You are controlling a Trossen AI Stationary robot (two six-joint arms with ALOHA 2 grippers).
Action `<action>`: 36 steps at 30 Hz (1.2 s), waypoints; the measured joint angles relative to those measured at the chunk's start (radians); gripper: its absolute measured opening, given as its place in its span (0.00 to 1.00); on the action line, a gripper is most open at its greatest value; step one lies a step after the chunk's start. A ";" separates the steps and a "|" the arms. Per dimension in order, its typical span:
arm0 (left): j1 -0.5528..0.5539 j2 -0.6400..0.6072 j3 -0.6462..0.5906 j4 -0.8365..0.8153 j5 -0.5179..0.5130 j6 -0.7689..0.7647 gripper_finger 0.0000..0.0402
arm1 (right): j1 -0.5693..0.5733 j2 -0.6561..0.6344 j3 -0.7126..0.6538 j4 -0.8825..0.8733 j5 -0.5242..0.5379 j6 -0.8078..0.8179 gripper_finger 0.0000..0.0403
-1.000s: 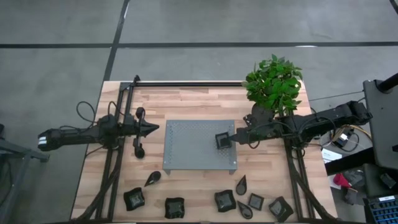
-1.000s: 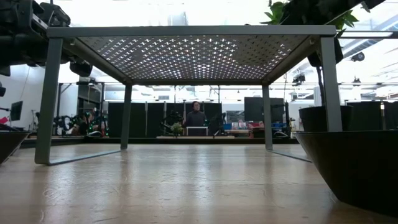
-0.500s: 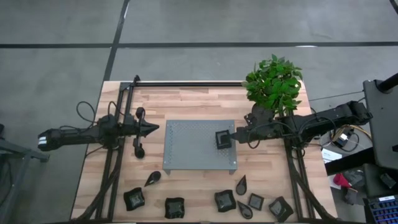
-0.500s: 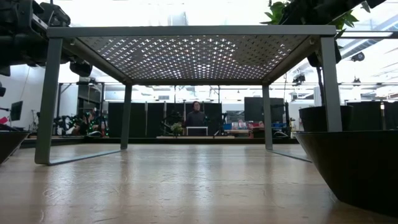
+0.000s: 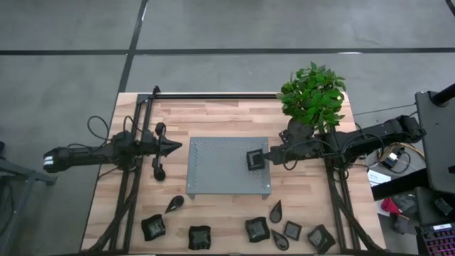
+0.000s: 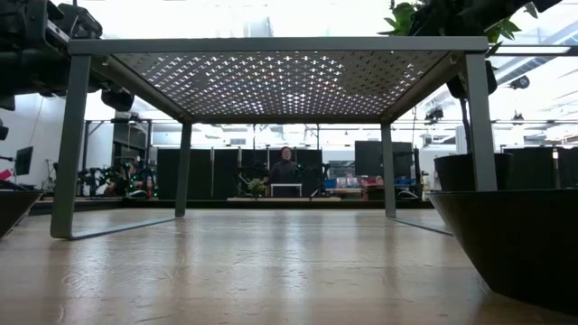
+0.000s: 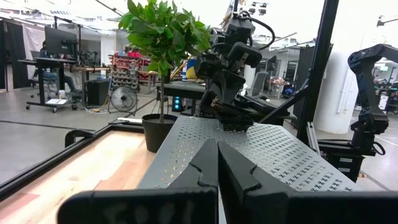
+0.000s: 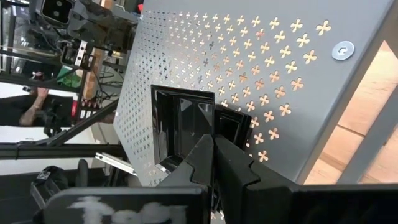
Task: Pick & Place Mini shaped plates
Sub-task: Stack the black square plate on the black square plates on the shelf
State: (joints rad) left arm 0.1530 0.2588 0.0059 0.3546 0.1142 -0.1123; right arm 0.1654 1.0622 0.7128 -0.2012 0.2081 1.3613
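I'm working in a big open lab or workshop hall with a grey concrete floor under my wooden table. Across the room I see dark partition panels, desks with monitors, a floor fan, and a person standing in the distance.

Our right arm reaches in from the counter's right edge, stretched low and nearly level toward the middle. Its right hand has both fingers pressed together on the rim of a square mini plate. Our left arm lies level along the left side, its left hand pointing inward with fingers closed together, gripping nothing.
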 joint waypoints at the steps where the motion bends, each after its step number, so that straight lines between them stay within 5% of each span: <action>1: 0.000 0.000 0.000 0.000 0.000 0.000 0.00 | 0.000 0.000 0.000 0.000 0.000 0.000 0.02; 20: 0.000 0.000 0.000 0.000 0.000 0.000 0.00 | 0.001 -0.027 0.000 0.026 -0.062 -0.009 0.27; 29: 0.000 0.000 0.000 0.000 0.000 0.000 0.00 | 0.046 -0.055 0.000 0.028 -0.093 -0.037 0.27; 36: 0.000 0.000 0.000 0.000 0.000 0.000 0.00 | 0.134 -0.058 0.000 0.015 -0.261 -0.162 0.24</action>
State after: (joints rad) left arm 0.1530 0.2588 0.0059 0.3542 0.1139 -0.1123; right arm 0.2991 1.0038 0.7124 -0.1863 -0.0529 1.1996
